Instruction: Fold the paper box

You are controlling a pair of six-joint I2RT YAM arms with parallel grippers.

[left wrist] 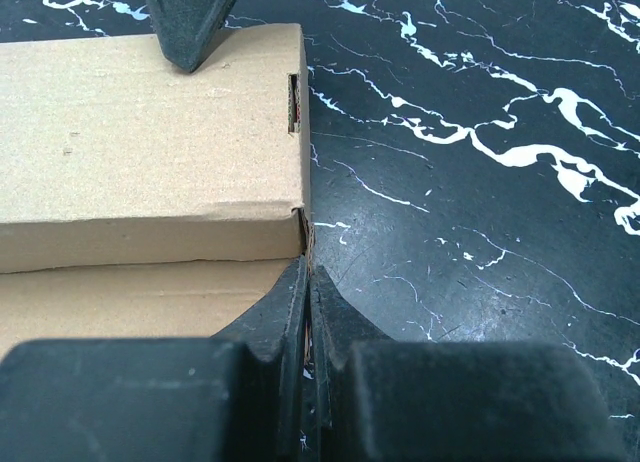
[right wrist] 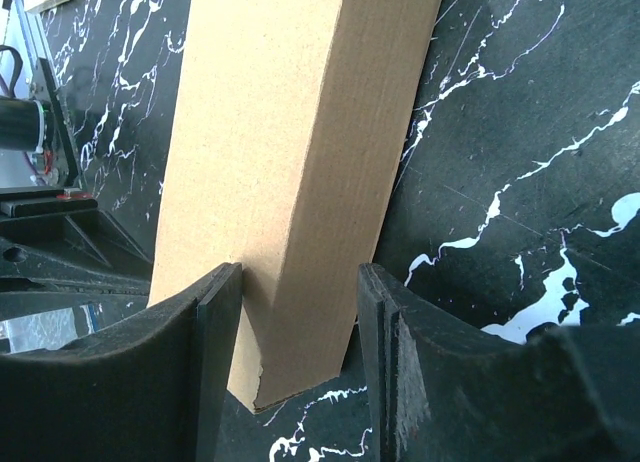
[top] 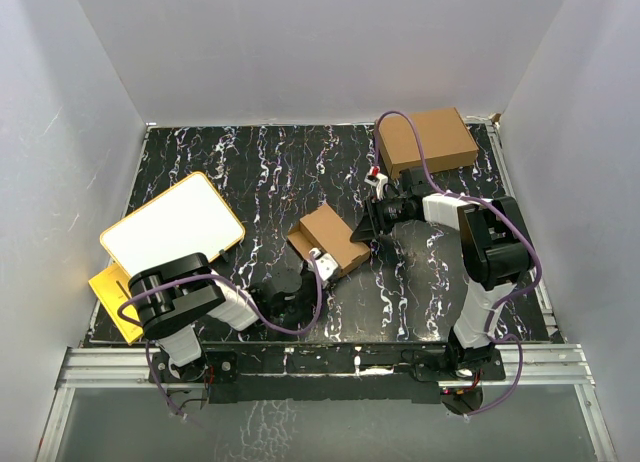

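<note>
The paper box is a small oblong of plain brown cardboard lying at an angle in the middle of the black marbled table. My left gripper is at its near end, shut on a thin cardboard edge at the box's corner; the edge shows as a sliver between the fingers of that gripper. My right gripper straddles the far right end of the box. Its jaws are closed in on the two sides of that end. One right fingertip rests over the box top in the left wrist view.
A larger ready-made brown box stands at the back right, with the right arm's purple cable over it. A white board with a yellow rim lies at the left, a yellow sheet beside it. White walls enclose the table.
</note>
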